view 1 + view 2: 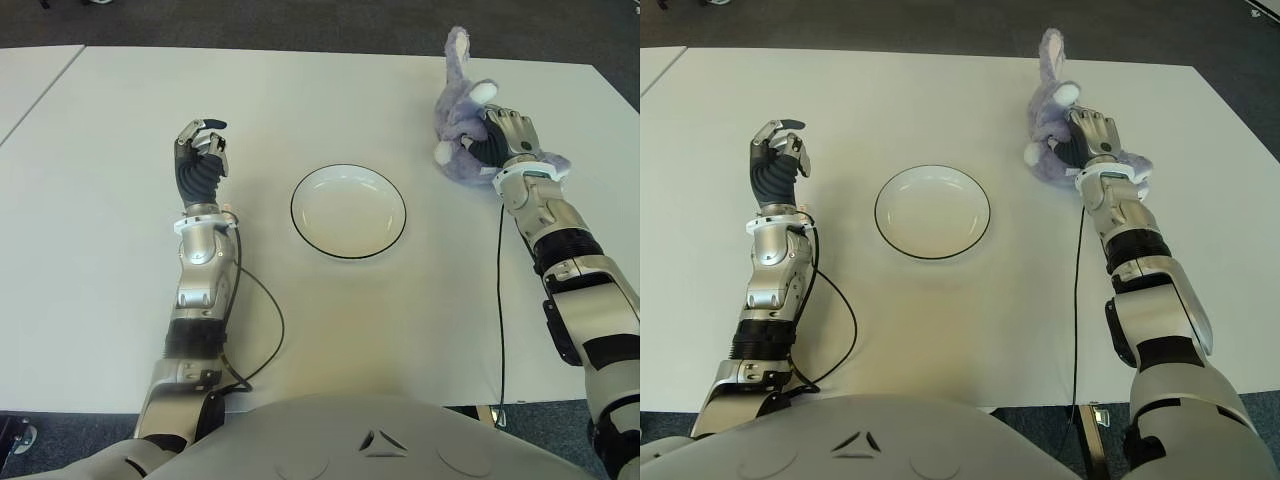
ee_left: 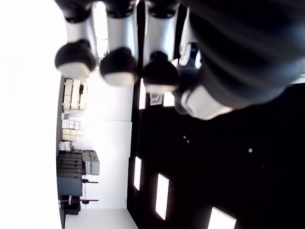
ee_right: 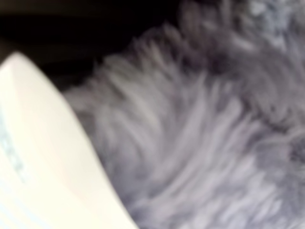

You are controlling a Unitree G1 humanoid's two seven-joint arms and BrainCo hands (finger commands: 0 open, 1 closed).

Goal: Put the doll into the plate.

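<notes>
The right hand closes its fingers on the purple doll at the table's far right, the empty plate lying to its left, while the left hand hovers half-curled beyond.

A wide, pale off-white desk with a smooth matte top is seen. At its middle a round white plate with a thin black rim is set. Toward the far right a fluffy lavender plush doll is found on it.
</notes>
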